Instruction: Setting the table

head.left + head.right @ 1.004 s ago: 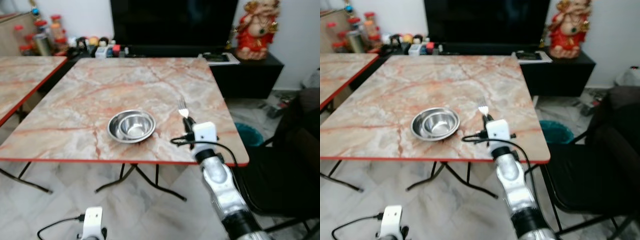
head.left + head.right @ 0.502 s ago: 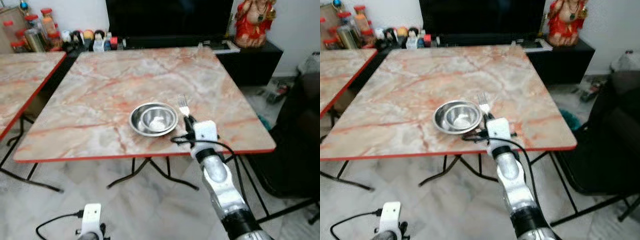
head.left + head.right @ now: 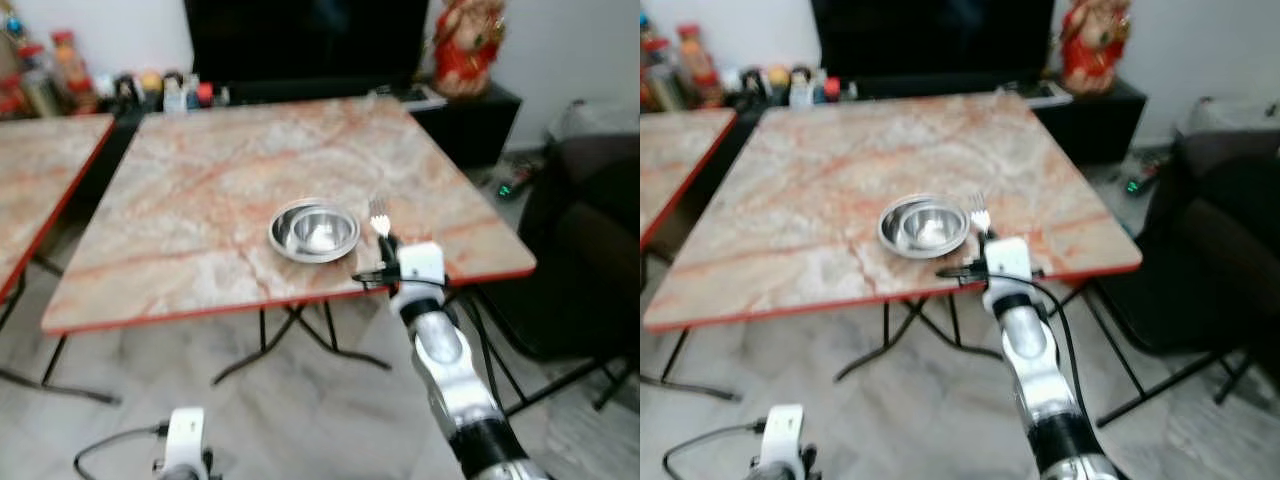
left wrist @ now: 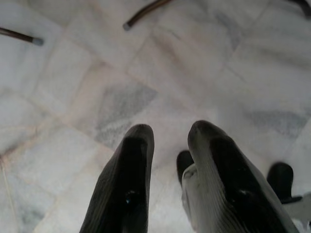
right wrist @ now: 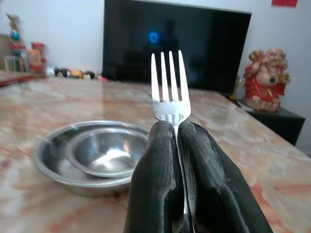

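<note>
Our right claw [image 3: 385, 243] pinches the fork [image 5: 169, 92], tines upright, over the surface [image 3: 200, 190] edge just right of the nested bowls [image 3: 314, 229]. Left claw [image 4: 167, 141] hangs slightly spread above floor.

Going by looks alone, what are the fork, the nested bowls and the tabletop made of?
The fork, held in the right gripper, looks like polished steel: bright silver, glinting. The bowls seem stainless too, mirror-like with highlights inside. The tabletop shows glossy pink-orange marble veining with a red edge; real stone or printed laminate, I cannot tell.
</note>
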Available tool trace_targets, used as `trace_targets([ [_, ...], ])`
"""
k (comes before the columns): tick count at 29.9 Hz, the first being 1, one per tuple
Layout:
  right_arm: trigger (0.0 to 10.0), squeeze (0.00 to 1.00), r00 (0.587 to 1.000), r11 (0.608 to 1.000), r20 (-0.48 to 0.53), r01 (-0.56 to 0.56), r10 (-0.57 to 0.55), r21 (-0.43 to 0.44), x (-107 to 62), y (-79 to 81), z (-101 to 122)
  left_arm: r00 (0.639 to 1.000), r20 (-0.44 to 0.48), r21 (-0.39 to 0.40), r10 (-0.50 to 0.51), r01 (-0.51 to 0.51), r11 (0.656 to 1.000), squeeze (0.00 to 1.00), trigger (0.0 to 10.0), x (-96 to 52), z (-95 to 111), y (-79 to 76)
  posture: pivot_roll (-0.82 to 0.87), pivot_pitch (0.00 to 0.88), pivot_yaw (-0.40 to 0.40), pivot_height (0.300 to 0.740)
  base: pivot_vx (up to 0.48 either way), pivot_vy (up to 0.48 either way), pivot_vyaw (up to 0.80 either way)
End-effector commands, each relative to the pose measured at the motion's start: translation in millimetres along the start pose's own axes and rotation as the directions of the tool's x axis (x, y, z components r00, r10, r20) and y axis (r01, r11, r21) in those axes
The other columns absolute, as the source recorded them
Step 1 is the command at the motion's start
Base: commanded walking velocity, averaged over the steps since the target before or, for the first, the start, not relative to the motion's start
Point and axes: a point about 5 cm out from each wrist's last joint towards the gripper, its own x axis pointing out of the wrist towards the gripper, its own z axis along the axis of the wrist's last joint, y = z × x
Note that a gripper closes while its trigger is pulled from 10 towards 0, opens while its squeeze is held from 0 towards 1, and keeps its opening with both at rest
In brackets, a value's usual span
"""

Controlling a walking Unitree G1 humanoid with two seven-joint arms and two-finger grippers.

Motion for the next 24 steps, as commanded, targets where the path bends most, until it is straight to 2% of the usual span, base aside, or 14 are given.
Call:
trace_targets([
  [1,10.0,0.00,1.000,1.000,0.013,0.008,-0.007,-0.013,2.7,-5.2,4.2,1.000,0.014,0.002,-0.014,0.014,1.000,0.00,10.0,1.0,4.8,-5.5,-0.04,0.000,0.001,0.719,0.341,0.000,0.00],
  [9,10.0,0.00,1.000,1.000,-0.003,0.018,-0.018,0.001,2.8,-5.7,2.0,1.000,0.016,0.002,-0.016,0.016,1.000,0.00,10.0,1.1,5.4,-6.4,-0.04,0.000,0.001,0.719,0.346,0.000,0.00],
  [12,10.0,0.00,1.000,1.000,-0.004,0.020,-0.020,-0.003,2.8,-6.1,1.4,1.000,0.016,0.002,-0.014,0.014,1.000,0.00,10.0,1.1,5.3,-5.7,-0.04,0.000,0.003,0.719,0.345,0.000,-0.70],
  [21,10.0,0.00,1.000,1.000,0.014,0.006,-0.006,-0.022,3.1,-3.6,3.9,1.000,0.016,0.000,-0.013,0.013,1.000,0.00,10.0,1.1,5.4,-5.2,-0.03,0.000,0.004,0.719,0.344,0.000,0.00],
  [24,10.0,0.00,1.000,1.000,0.004,0.010,-0.010,0.005,2.9,-3.5,2.6,1.000,0.017,0.000,-0.013,0.013,1.000,0.00,10.0,1.1,5.6,-5.4,-0.03,0.000,0.002,0.719,0.345,0.000,0.00],
])
